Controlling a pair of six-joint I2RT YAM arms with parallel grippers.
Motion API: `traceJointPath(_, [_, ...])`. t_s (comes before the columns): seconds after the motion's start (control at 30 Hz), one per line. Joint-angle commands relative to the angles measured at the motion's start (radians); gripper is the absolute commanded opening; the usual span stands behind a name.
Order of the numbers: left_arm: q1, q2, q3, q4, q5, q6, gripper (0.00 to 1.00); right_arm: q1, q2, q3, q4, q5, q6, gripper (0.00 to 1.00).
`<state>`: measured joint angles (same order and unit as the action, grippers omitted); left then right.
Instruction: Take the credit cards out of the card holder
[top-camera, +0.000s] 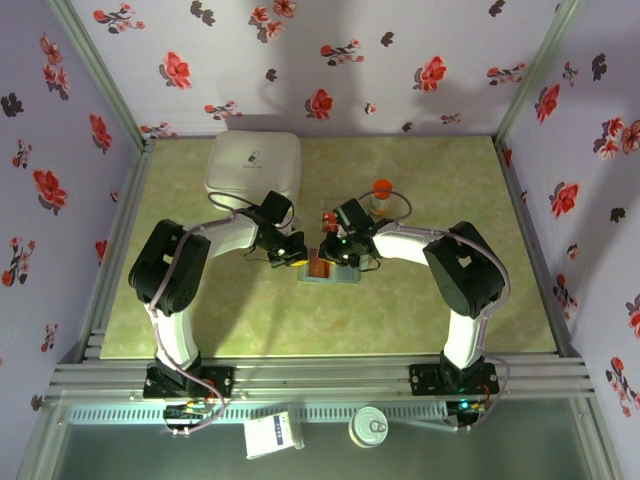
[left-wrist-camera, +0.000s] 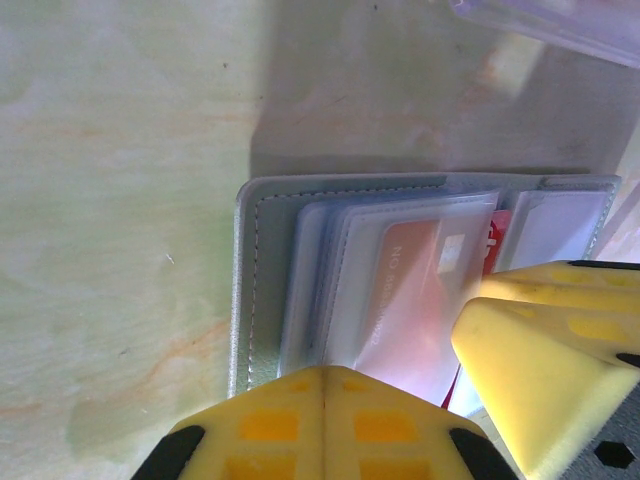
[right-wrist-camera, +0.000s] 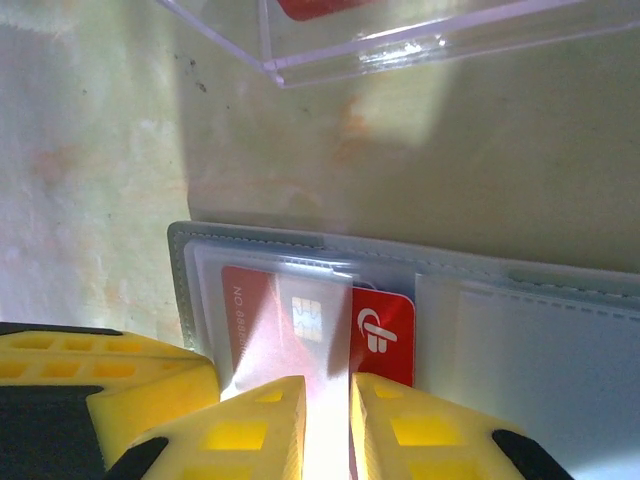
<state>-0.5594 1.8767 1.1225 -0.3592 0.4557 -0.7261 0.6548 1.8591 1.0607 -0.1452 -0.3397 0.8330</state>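
Now the soft grey-teal folding card holder (top-camera: 326, 268) lies open near the white rounded square box (top-camera: 253, 165), our left hand (left-wrist-camera: 322, 388) closed at its edge, our right hand (right-wrist-camera: 328, 400) part open at its clear sleeve over a red-orange credit card (right-wrist-camera: 258, 310).

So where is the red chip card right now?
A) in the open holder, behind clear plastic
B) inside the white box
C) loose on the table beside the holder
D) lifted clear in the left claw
A: the right wrist view shows the red chip card lying behind a clear sleeve inside the open card holder.
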Motion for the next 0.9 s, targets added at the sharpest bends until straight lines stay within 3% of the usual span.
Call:
traceJointPath(0.0, [0.007, -0.010, -0.020, -0.032, -0.035, 0.010, 0.00, 0.005, -0.012, 0.015, -0.083, 0.053, -0.040, 0.20])
traceJointPath(0.53, [0.006, -0.046, 0.033, -0.066, -0.031, 0.006, 0.00, 0.002, -0.054, 0.038, -0.103, 0.046, -0.055, 0.24])
traceJointPath(0.87, [-0.034, -0.008, 0.095, -0.085, -0.018, 0.017, 0.00, -0.033, -0.129, -0.051, -0.061, 0.057, -0.013, 0.26])
